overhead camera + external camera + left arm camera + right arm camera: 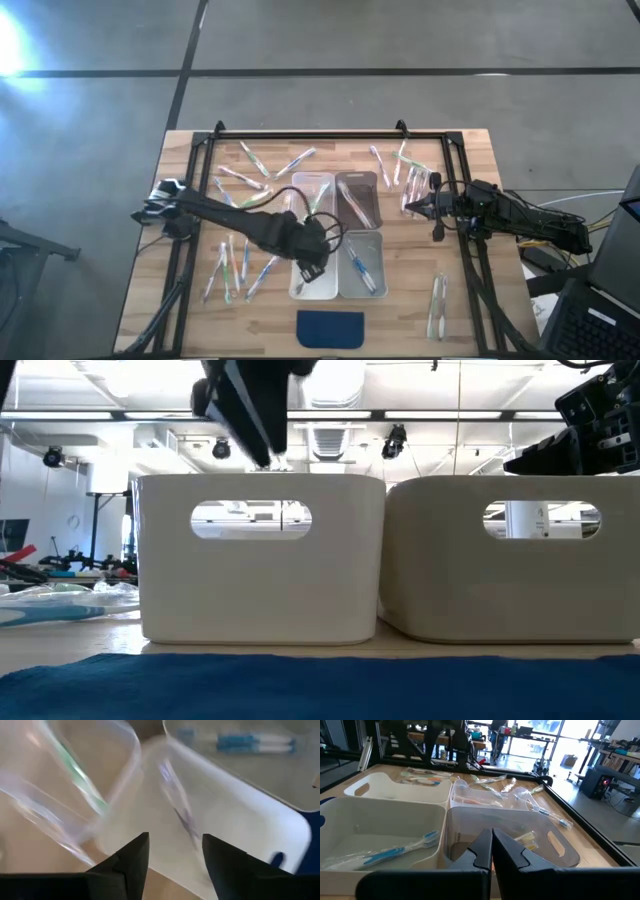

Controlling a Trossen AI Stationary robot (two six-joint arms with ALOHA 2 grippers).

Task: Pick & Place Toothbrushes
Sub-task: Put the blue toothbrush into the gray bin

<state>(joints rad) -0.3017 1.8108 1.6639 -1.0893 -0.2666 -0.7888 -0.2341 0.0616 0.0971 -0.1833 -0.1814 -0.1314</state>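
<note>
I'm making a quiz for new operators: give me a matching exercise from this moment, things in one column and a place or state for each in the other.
Things:
1. left gripper
2. right gripper
3. blue pad
4. blue toothbrush

Places or states:
A. shut, near the table's right side
B. lying in the near right bin
C. open, over the near left bin
D. flat at the table's near edge

Pairs: 1-C, 2-A, 3-D, 4-B

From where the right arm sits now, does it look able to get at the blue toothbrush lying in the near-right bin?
Probably yes. The blue toothbrush lies uncovered in an open-topped bin, nothing above it. The right gripper waits nearby, fingers shut, so it must open first. The left gripper works over the neighbouring bin.
</note>
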